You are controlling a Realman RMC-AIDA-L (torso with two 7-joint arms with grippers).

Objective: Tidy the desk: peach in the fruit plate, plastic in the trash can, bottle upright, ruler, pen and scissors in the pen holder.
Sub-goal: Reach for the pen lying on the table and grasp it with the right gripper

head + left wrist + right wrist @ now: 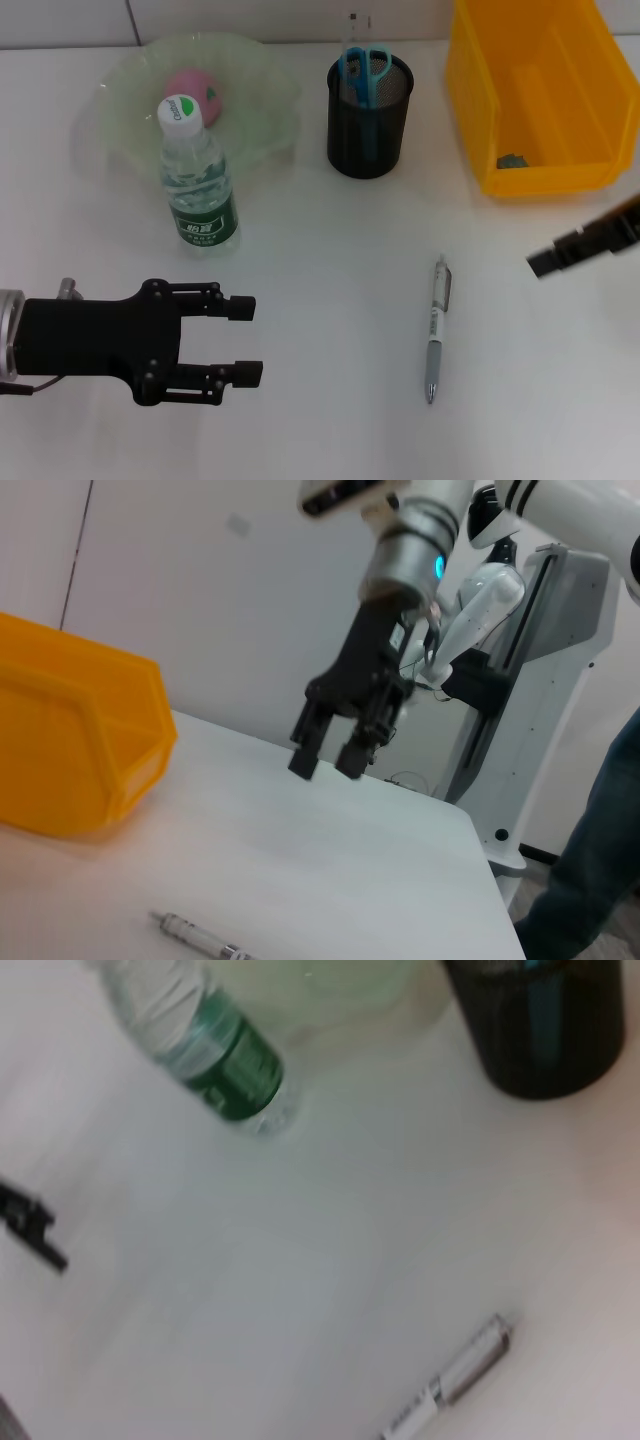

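The pen point(437, 327) lies flat on the white desk point(330, 250), well apart from both grippers; it sits between them in the head view, nearer the right gripper point(548, 260), which hangs above the desk beyond the pen's clip end and below the yellow bin point(530, 90); the left gripper point(245, 340) is far to the pen's other side, near the front edge. The pen is slim, white and grey with a clip, its tip toward the robot. The left gripper's fingers point(240, 307) are spread apart and hold nothing; the right gripper's fingers, seen in the left wrist view point(330, 755), stand slightly parted with nothing between them, pointing down. The bottle point(198, 175) stands upright just in front of the plate point(120, 110), where the peach point(195, 92) rests; the scissors point(362, 72) and the ruler point(358, 25) stand in the pen holder point(368, 125).
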